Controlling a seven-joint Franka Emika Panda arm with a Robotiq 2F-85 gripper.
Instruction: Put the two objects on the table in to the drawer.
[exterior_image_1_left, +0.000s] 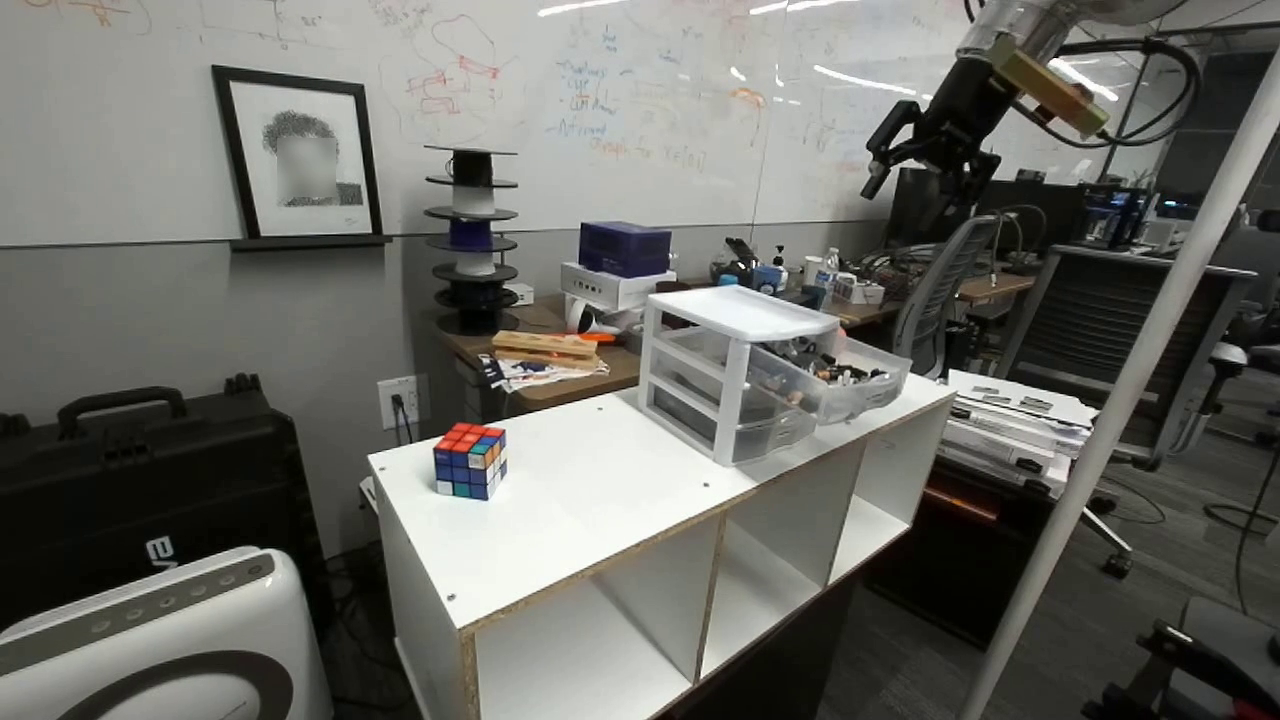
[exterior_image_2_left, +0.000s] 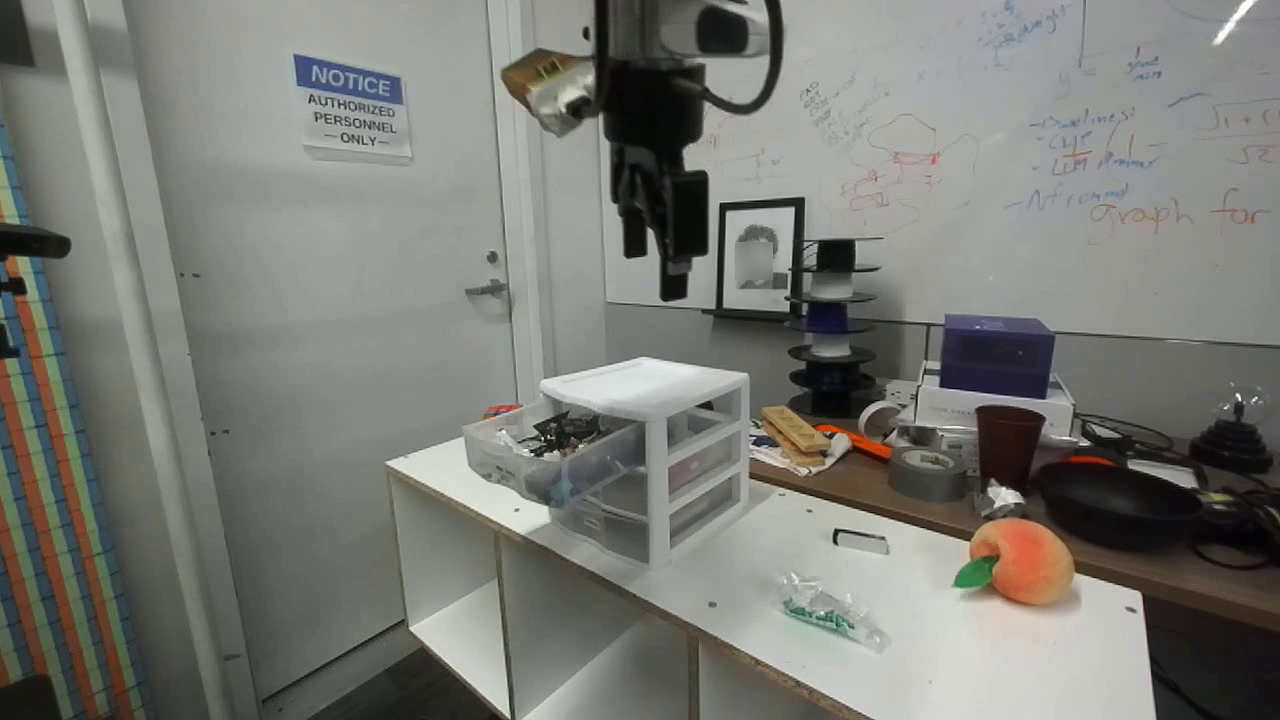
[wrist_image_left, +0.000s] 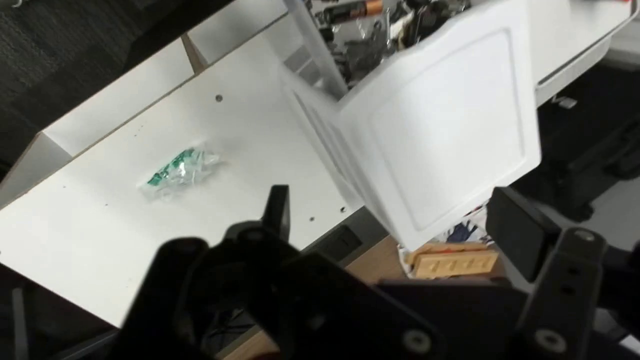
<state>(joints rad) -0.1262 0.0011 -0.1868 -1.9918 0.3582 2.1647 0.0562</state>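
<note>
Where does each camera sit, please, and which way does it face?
An exterior view sits near the Rubik's cube end of the table, facing the open drawer; the arm and open claw show at upper right.
An exterior view sits near the peach end, facing the drawer with the door behind; arm and claw show at top centre.
The wrist view sits on the arm, slanting down over table and drawer; the claw's fingers enter from below.
Both exterior views share the drawer, seen from opposite ends, and the whiteboard.

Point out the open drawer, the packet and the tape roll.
Open drawer (exterior_image_1_left: 862, 398): in an exterior view, on its front wall.
Packet (wrist_image_left: 183, 169): in the wrist view, on its crumpled middle.
Tape roll (exterior_image_2_left: 925, 486): in an exterior view, on its grey outer side.
</note>
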